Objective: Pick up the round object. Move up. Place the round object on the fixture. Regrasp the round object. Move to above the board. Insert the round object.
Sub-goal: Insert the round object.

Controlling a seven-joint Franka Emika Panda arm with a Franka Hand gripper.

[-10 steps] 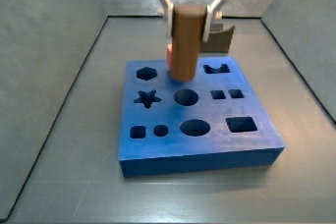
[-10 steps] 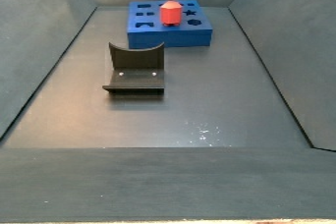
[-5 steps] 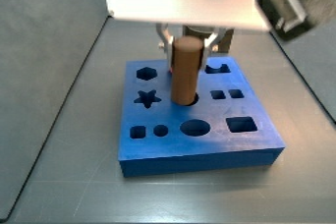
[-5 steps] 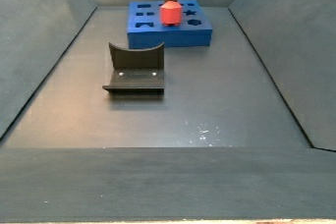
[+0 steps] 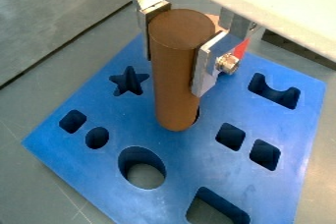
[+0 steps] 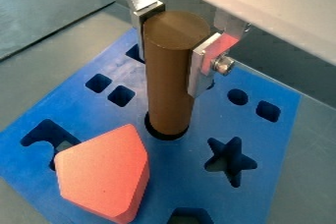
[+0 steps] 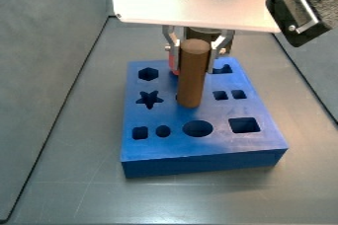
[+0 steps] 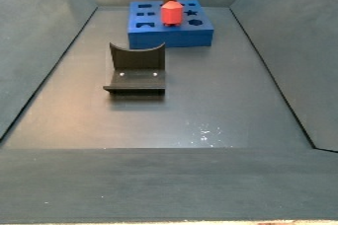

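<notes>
- Over frame centre in a side view: claw (image 7: 193, 43) pinching brown wooden cylindrical peg (image 7: 192, 71) upright.
- Lower end at round hole of flat blue board (image 7: 259, 145), aligned for insertion.

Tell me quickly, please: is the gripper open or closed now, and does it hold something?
Gripper: closed on the brown cylindrical wooden peg, above the flat blue board; the peg's lower end is at the top of a round hole.
</notes>
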